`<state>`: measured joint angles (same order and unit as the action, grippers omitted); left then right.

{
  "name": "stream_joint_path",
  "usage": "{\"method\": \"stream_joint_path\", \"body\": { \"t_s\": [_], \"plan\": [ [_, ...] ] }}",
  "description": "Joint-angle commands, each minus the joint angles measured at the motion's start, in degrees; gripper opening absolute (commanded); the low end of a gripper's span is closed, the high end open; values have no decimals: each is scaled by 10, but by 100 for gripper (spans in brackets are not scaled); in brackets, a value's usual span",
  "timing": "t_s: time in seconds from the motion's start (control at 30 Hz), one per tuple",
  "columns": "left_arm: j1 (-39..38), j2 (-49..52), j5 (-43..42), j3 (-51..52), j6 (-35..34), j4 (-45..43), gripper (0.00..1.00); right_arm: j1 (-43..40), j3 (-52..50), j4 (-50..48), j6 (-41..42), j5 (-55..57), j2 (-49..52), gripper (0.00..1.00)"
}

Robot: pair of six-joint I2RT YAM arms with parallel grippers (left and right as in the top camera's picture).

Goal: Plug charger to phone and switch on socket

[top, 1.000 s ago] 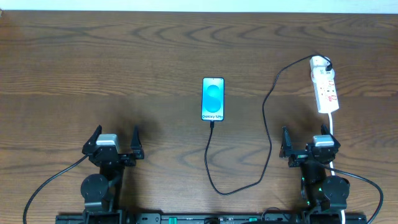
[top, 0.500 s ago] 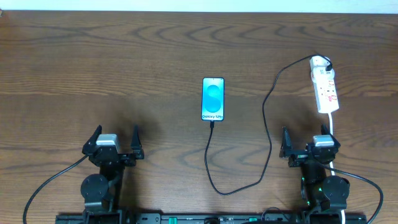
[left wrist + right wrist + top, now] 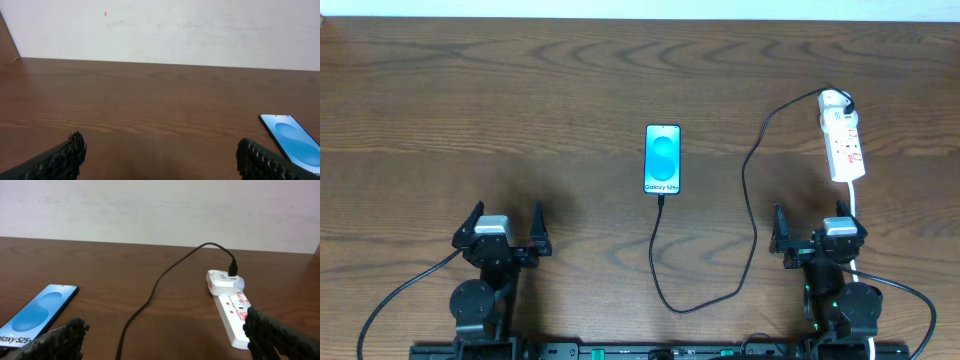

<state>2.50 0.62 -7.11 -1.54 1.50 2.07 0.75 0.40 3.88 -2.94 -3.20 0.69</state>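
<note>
The phone (image 3: 662, 159) lies flat mid-table, its light-blue screen up; it also shows in the left wrist view (image 3: 295, 144) and the right wrist view (image 3: 37, 314). The black charger cable (image 3: 752, 215) runs from the phone's near end in a loop to a white adapter (image 3: 835, 100) plugged in the far end of the white socket strip (image 3: 844, 145), which the right wrist view (image 3: 232, 311) also shows. My left gripper (image 3: 506, 225) is open and empty at the near left. My right gripper (image 3: 817, 226) is open and empty, just short of the socket's near end.
The socket's white cord (image 3: 857, 205) runs from its near end down past my right arm. A pale wall (image 3: 160, 27) rises behind the table's far edge.
</note>
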Motion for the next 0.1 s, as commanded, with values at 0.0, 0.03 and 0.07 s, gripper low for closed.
{"method": "stream_joint_path", "body": {
  "t_s": [0.0, 0.03, 0.07],
  "plan": [
    [-2, -4, 5, 13, -2, 15, 98, -3, -1, 2, 7, 0, -3, 99],
    [-2, -4, 5, 13, -2, 15, 98, -3, -1, 2, 7, 0, -4, 99],
    [-2, -4, 5, 13, -2, 15, 98, -3, -1, 2, 7, 0, -3, 99]
  ]
}}
